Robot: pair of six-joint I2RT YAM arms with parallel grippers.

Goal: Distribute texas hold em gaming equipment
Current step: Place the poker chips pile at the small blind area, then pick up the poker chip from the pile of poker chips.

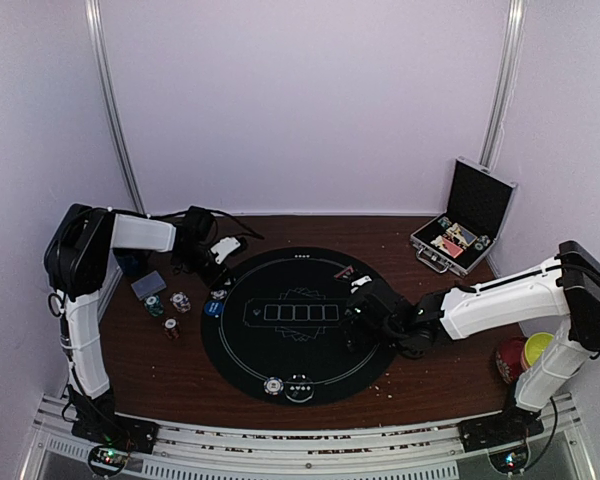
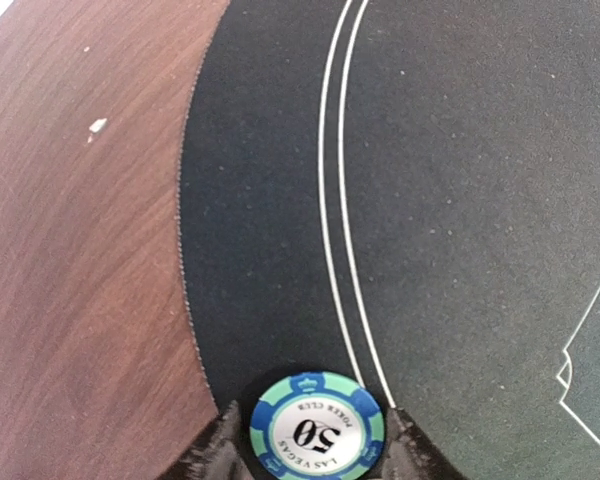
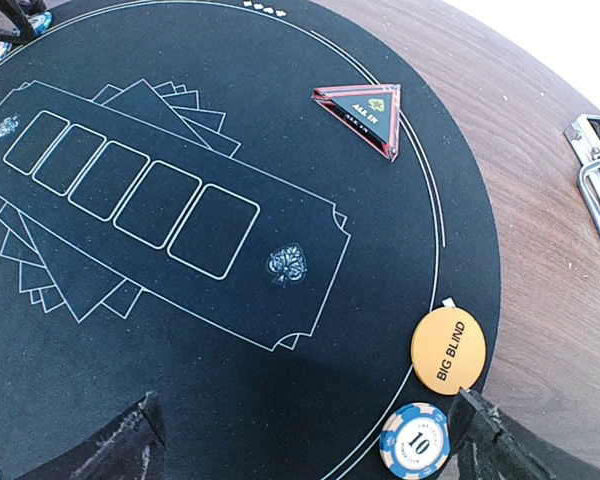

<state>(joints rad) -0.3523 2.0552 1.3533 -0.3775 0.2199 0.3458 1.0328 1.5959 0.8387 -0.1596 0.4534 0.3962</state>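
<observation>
My left gripper (image 2: pixel 310 455) is at the black round mat's (image 2: pixel 280 200) left edge, shut on a blue-and-green "50" poker chip (image 2: pixel 317 430) held low over the mat; in the top view it is at the mat's upper left (image 1: pixel 218 285). My right gripper (image 3: pixel 310 450) is open and empty over the mat's right side (image 1: pixel 365 300). A blue-and-cream "10" chip (image 3: pixel 414 441) lies by its right finger (image 3: pixel 490 440), with the orange "BIG BLIND" disc (image 3: pixel 448 349) just beyond. The red triangle marker (image 3: pixel 365 112) lies on the mat's far right. The blue disc (image 1: pixel 213 309) lies at the mat's left rim.
Grey-backed cards (image 1: pixel 148 284) and loose chips (image 1: pixel 181 300) (image 1: pixel 171 328) lie on the wooden table left of the mat. Another chip (image 1: pixel 273 386) sits at the mat's near edge. The open black case (image 1: pixel 465 225) stands back right; red (image 1: pixel 510 358) and yellow (image 1: pixel 535 347) bowls sit far right.
</observation>
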